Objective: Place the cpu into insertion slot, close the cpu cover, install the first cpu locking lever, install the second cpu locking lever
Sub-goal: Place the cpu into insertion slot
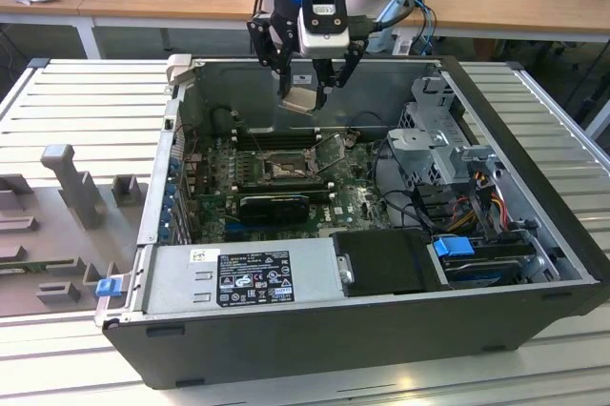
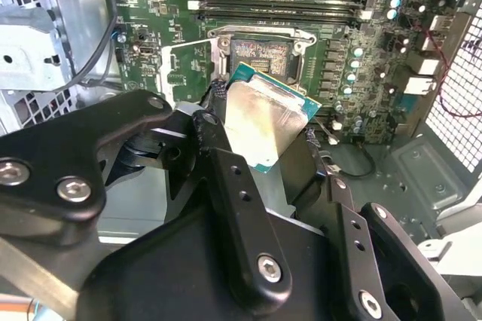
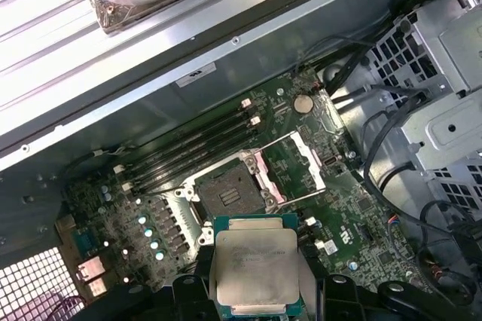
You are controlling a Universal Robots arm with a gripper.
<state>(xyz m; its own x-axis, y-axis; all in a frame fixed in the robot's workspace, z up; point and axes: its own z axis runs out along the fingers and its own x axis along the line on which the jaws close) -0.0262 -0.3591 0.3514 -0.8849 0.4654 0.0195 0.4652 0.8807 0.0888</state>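
Gripper closed on the cpu, fingers pinching two opposite edges. In both wrist views I see the chip's metal lid and green border facing the cameras. It hangs in the air above the open computer case, tilted and touching nothing but the fingers.

Below it on the green motherboard I note the insertion slot, bare, with its grey-tan contact field exposed. In the second wrist view the cpu overlaps the slot's near edge, but I log it as well above the slot, not seated.

The cpu cover stands swung open, hinged up along one side of the slot. Board shows through its cut-out middle.

Just past the slot I see the long black memory slots running in parallel. Farther out, against the case wall, sit the silver drive cage and a tangle of black cables.
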